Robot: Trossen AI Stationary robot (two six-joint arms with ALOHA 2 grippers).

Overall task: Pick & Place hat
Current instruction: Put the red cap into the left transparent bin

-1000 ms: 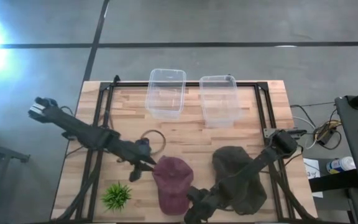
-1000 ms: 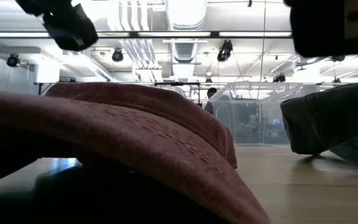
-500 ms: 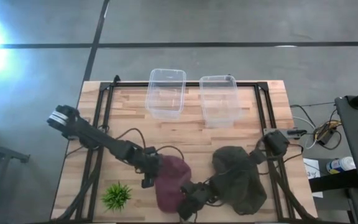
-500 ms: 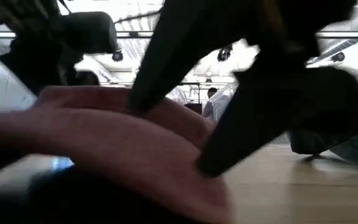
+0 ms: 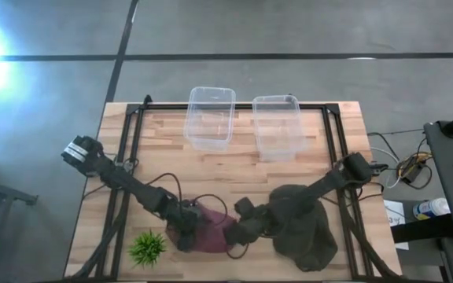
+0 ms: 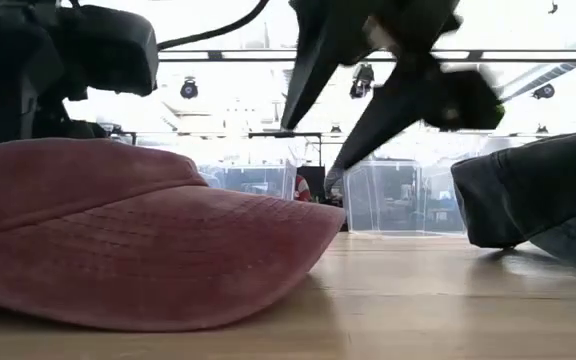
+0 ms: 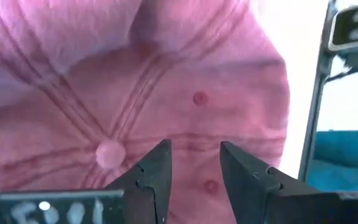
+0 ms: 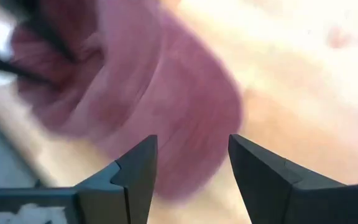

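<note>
A red cap (image 5: 211,228) lies crown up near the table's near edge, with its brim (image 6: 268,240) resting on the wood. My left gripper (image 5: 185,236) is open over the crown, its fingers pointing down beside the top button (image 7: 109,152). My right gripper (image 5: 238,232) is open and hangs above the brim end of the cap (image 8: 154,93). In the low view its fingers (image 6: 313,150) stand clear of the cap. A dark olive hat (image 5: 305,228) lies to the right of the red cap. My left gripper (image 7: 194,155) has its open fingers close over the cap's crown (image 7: 197,99), coming from above. I cannot tell whether the fingertips touch the cloth. My right gripper touches nothing.
Two clear plastic containers (image 5: 211,118) (image 5: 278,126) stand side by side at the far edge. A small green plant (image 5: 148,248) sits at the near left, close to the left arm. The olive hat (image 6: 538,190) lies under the right arm. Bare wood lies between the hats and the containers.
My left gripper has moved down and toward the near edge, onto the red cap's crown. My right gripper came down on the cap's near part, then drew back toward the far edge and rose. The cap has slid away from the near edge and now lies flat.
</note>
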